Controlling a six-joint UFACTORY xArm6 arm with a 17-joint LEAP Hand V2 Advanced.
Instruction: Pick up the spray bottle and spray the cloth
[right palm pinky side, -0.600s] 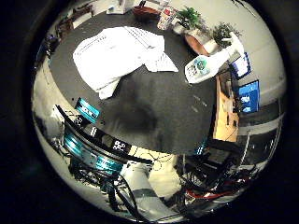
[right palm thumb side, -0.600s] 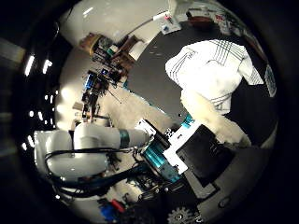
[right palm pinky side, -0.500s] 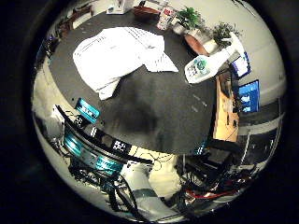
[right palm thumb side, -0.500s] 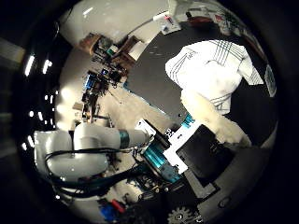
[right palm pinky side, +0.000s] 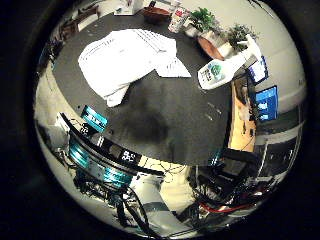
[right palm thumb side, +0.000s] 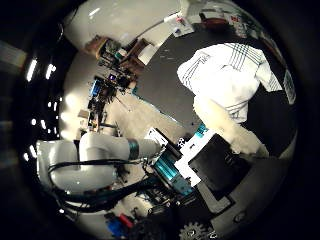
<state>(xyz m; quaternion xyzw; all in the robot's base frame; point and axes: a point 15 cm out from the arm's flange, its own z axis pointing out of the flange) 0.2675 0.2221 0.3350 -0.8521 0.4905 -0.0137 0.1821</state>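
Observation:
In the little finger side palm view a white cloth (right palm pinky side: 125, 58) lies crumpled on the dark round table (right palm pinky side: 175, 115). The spray bottle (right palm pinky side: 216, 72), white with a teal label, stands upright near the table's edge, away from the cloth. My right hand (right palm pinky side: 98, 143) is high above the table, away from the bottle; its pale finger shows relaxed, with nothing held. In the thumb side palm view the cloth (right palm thumb side: 232, 72) shows with thin dark lines on it, and a pale finger (right palm thumb side: 226, 124) reaches in over the table.
A brown bowl (right palm pinky side: 155, 13), a can (right palm pinky side: 178, 17) and potted plants (right palm pinky side: 205, 18) stand on the table along its far edge. Lit screens (right palm pinky side: 265, 100) stand beside the bottle's side of the table. The white arm (right palm thumb side: 88, 163) and workshop clutter show in the thumb side view.

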